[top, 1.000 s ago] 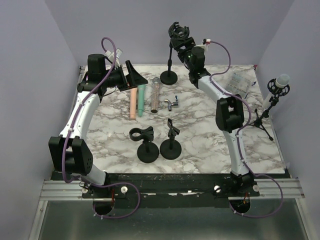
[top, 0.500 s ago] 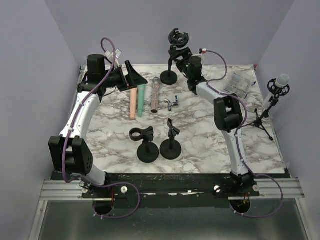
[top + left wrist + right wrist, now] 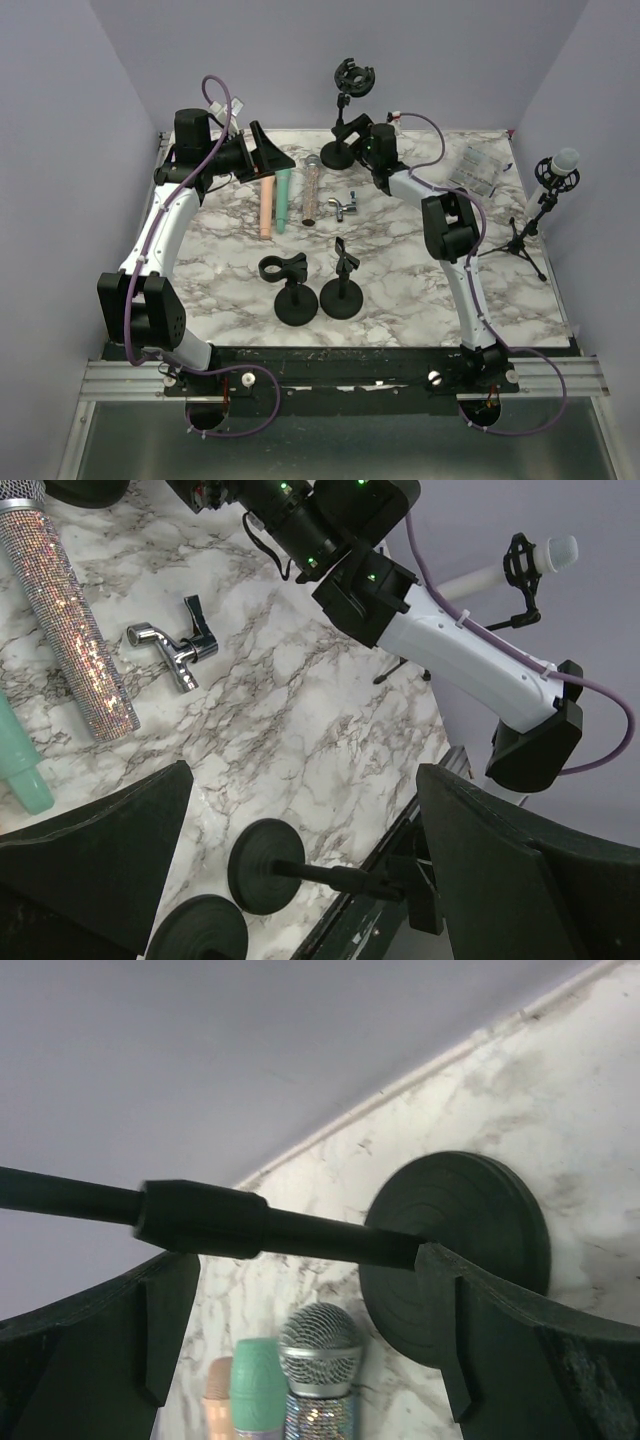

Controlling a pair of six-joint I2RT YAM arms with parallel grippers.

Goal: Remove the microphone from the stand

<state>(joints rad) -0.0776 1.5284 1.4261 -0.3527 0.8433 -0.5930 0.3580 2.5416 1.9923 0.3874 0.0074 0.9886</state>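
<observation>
The right end effector (image 3: 305,1290), wide open and empty astride the pole (image 3: 200,1218), should centre on it before closing gently.

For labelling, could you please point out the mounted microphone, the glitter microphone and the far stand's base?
mounted microphone (image 3: 566,157): top view, white head.
glitter microphone (image 3: 75,630): left wrist view, mid-body.
base (image 3: 470,1210): right wrist view, disc top.

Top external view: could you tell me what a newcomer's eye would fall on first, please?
The three lying side by side at the far left of the table: the peach microphone, the mint microphone and the glittery microphone. Then the white microphone clipped in a tripod stand beyond its right edge. At the back, the right gripper is open at the pole of a round-base stand.
</observation>
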